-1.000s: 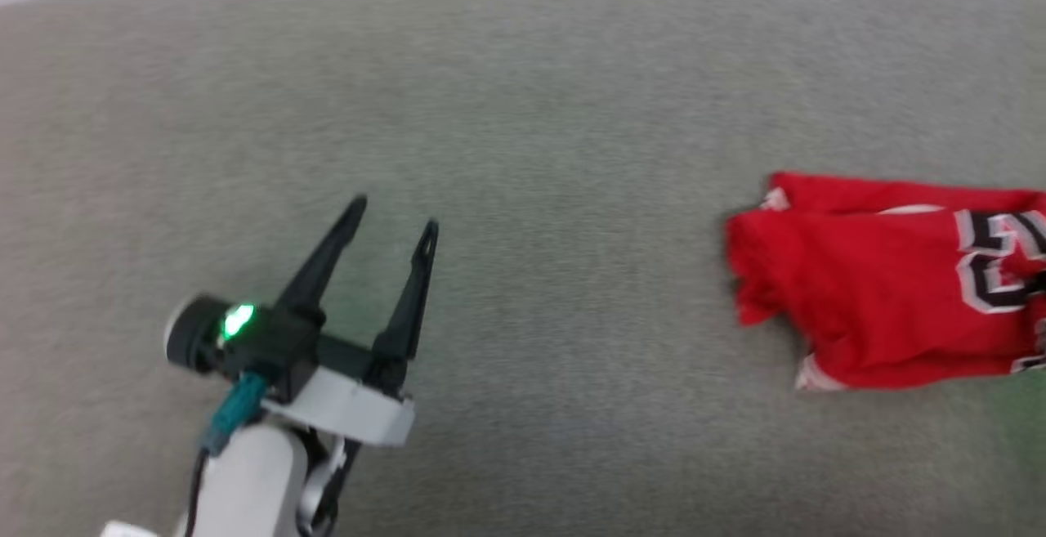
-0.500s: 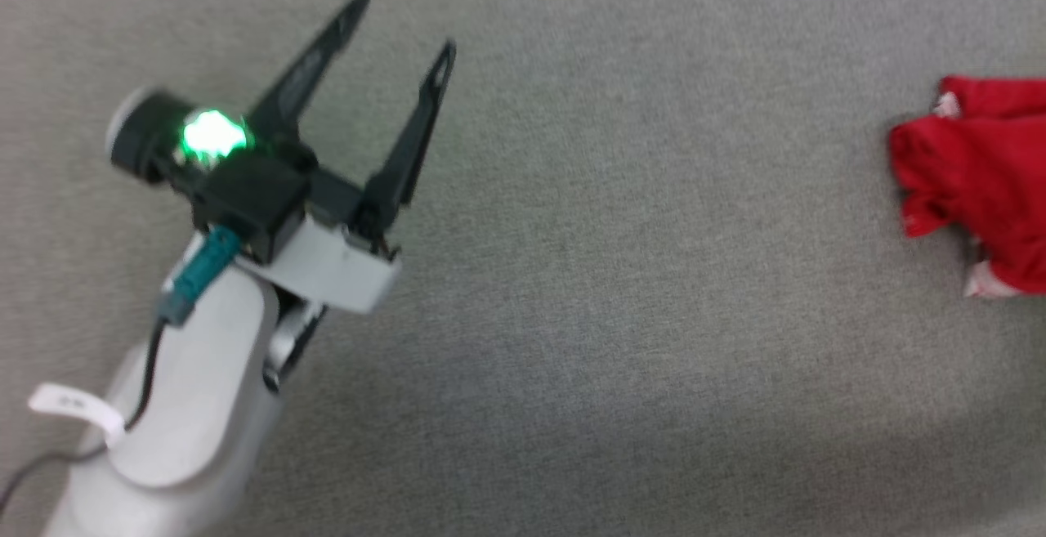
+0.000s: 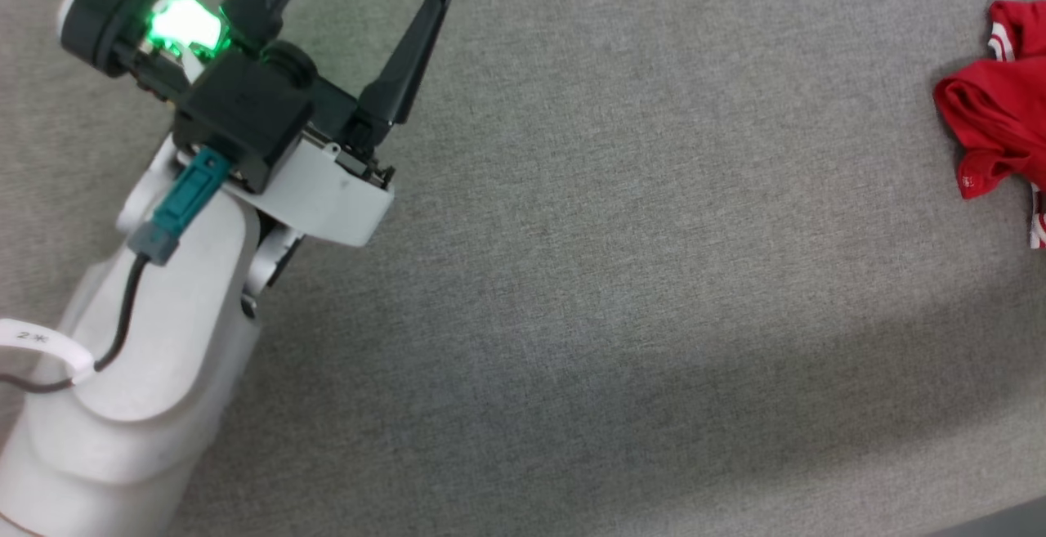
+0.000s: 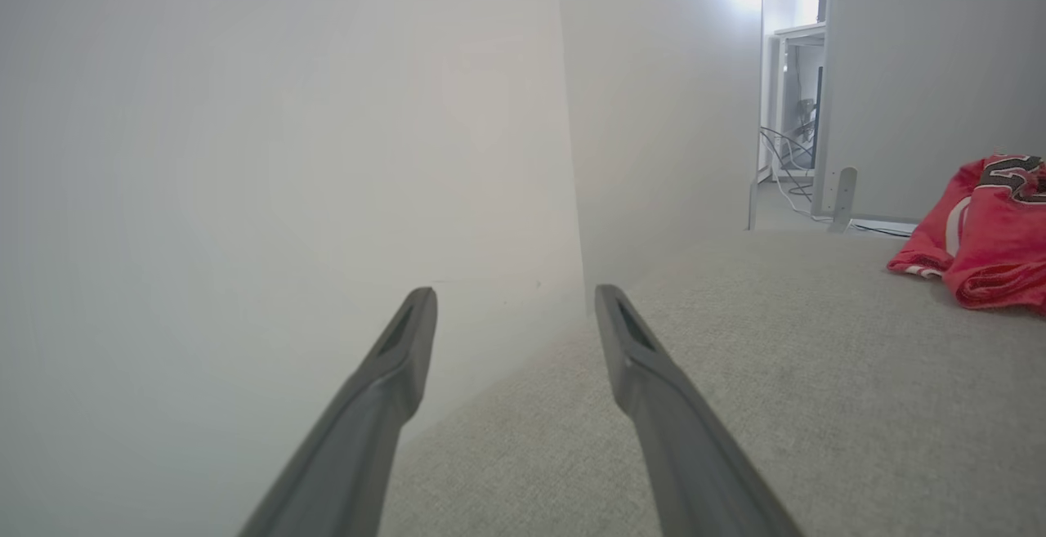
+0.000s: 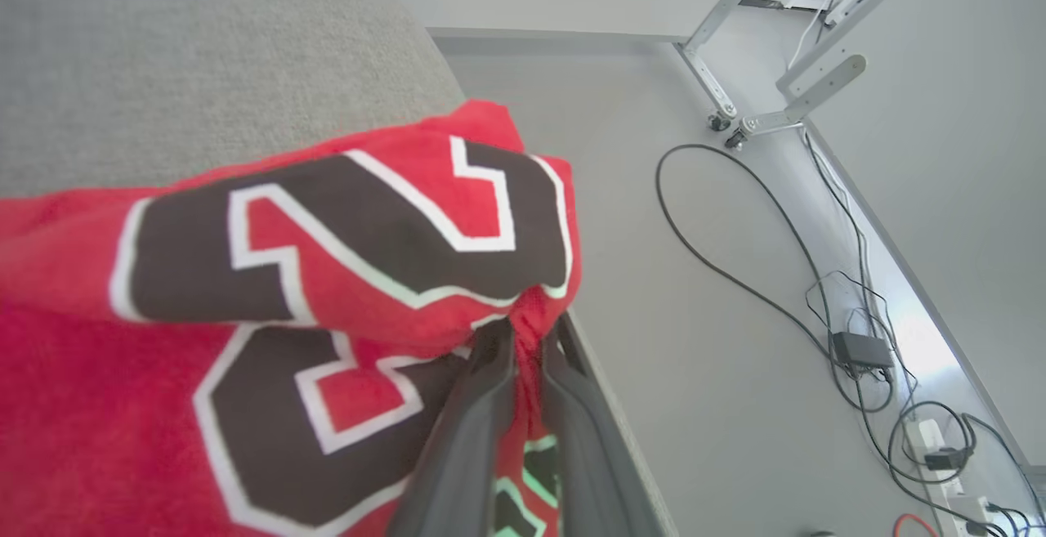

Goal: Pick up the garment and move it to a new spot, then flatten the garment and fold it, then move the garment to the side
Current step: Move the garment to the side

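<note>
Pinching a fold of the red numbered jersey (image 3: 993, 104), bunched at the head view's upper right, the right gripper (image 5: 523, 339) sits far nearer than the left gripper (image 4: 515, 298), spread empty at upper left.

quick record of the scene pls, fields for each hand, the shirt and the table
left hand: open, empty, above the table, well apart from the shirt
right hand: shut on a fold of the shirt beside the number
shirt: red, bunched, lying by a table edge
table: grey cloth cover
floor: cables beyond the table edge
stage: shirt gripped, not flattened or folded
</note>
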Motion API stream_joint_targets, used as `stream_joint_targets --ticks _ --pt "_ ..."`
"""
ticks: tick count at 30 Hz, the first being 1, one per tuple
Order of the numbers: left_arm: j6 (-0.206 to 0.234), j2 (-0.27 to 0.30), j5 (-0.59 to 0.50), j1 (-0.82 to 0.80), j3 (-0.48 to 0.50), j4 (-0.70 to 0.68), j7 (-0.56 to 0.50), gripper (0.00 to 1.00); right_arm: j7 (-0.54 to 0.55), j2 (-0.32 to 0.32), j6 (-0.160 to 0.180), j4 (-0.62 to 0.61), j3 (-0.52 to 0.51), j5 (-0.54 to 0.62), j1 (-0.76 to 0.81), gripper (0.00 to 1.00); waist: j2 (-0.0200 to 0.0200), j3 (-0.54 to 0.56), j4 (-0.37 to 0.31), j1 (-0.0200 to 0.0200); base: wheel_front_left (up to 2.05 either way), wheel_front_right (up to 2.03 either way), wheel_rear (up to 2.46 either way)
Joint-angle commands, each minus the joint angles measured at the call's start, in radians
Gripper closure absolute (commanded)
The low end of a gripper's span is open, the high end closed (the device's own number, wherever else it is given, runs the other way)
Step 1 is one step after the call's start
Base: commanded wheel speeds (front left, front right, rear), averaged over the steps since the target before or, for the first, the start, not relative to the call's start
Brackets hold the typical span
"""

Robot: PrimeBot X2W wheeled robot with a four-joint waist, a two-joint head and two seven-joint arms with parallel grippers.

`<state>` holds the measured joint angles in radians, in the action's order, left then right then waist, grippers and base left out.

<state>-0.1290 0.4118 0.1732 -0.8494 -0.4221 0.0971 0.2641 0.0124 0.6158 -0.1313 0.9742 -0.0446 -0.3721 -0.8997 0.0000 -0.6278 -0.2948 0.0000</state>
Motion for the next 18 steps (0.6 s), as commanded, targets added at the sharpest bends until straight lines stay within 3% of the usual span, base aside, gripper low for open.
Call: stream_joint_targets --ticks 1,10,18 --pt "-0.002 0.005 -0.005 -0.016 -0.003 -0.005 -0.001 0.0 -0.015 -0.005 0.001 0.026 -0.006 0.019 -0.022 1.0 0.0 -0.015 -0.01 0.0 0.0 0.0 0.0" --pt "-0.002 0.025 -0.01 -0.031 -0.038 -0.012 -0.001 0.0 -0.113 -0.063 0.001 0.206 -0.025 0.125 -0.112 1.0 0.0 -0.037 -0.026 0.0 0.0 0.0 0.0" --pt "0.001 0.034 -0.017 -0.037 -0.034 -0.023 -0.001 0.0 -0.213 -0.056 0.001 0.272 -0.071 0.173 -0.16 1.0 0.0 -0.052 -0.017 0.0 0.0 0.0 0.0"
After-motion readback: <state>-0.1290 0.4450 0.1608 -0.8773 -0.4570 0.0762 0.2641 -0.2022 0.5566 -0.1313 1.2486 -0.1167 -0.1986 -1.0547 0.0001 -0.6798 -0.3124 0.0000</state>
